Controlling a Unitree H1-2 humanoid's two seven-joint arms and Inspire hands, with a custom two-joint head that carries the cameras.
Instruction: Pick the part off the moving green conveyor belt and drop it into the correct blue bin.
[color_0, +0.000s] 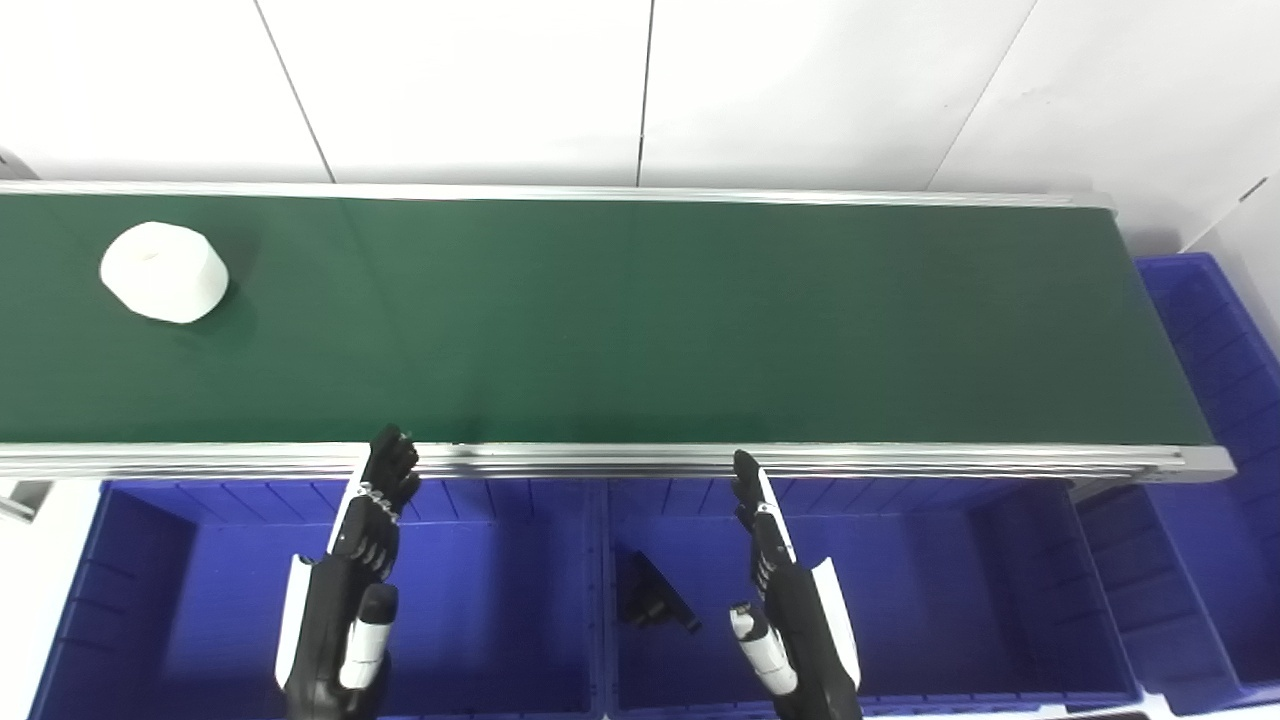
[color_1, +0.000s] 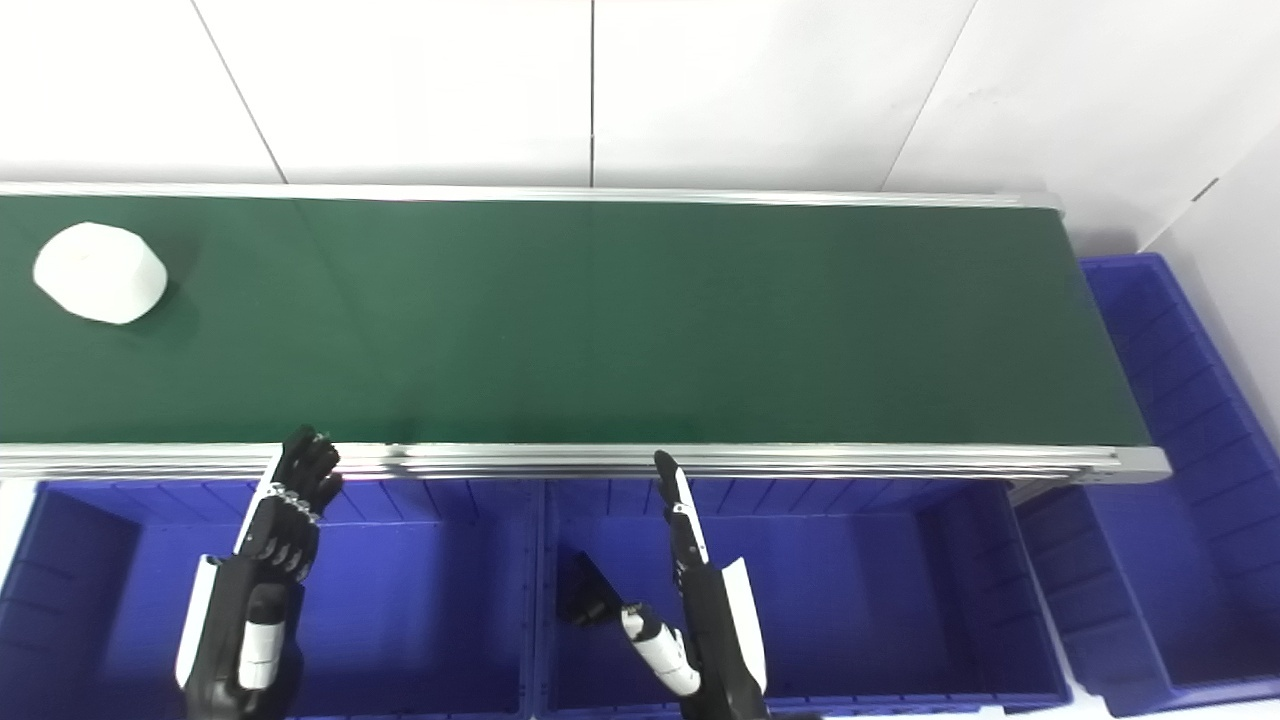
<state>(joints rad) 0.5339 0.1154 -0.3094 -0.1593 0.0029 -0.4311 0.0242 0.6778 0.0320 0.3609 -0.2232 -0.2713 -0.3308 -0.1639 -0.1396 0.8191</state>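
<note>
A white round part (color_0: 164, 271) lies on the green conveyor belt (color_0: 640, 320) at its far left; it also shows in the right eye view (color_1: 99, 272). My left hand (color_0: 360, 560) is open and empty above the left blue bin (color_0: 150, 600), its fingertips near the belt's front rail. My right hand (color_0: 780, 590) is open and empty above the middle blue bin (color_0: 950, 600), fingers stretched toward the rail. Both hands are far from the part.
A small black part (color_0: 652, 598) lies in the middle blue bin, left of my right hand. A third blue bin (color_0: 1215, 400) stands at the belt's right end. A silver rail (color_0: 640, 460) runs along the belt's front edge. A white wall stands behind.
</note>
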